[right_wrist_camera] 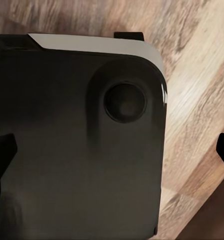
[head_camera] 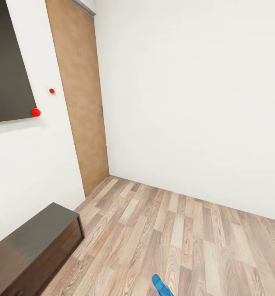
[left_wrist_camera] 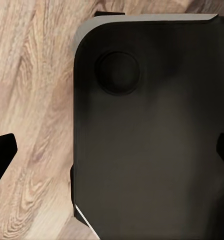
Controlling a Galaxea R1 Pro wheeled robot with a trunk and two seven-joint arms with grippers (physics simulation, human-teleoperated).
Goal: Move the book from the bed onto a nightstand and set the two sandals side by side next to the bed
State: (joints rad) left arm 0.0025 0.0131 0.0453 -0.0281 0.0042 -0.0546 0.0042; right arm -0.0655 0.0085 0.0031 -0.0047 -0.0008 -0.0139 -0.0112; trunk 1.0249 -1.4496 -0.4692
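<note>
I'm facing a room corner: white walls (head_camera: 186, 94), a tan door (head_camera: 82, 102), plank floor (head_camera: 174, 230). A low dark cabinet (head_camera: 30, 250) sits along the left wall under a dark panel (head_camera: 8, 61). No bed or book in sight.

Both wrist cams look down on my own dark base (left_wrist_camera: 152, 140) over the planks. Left claw (left_wrist_camera: 114, 150) and right claw (right_wrist_camera: 112, 150): dark tips at opposite frame edges, so both spread, holding nothing.

One blue sandal (head_camera: 161, 285) lies on the floor at the bottom edge of the head view, slightly right of centre, long axis angled up-left. I judge the right arm nearer. Second sandal not seen.
</note>
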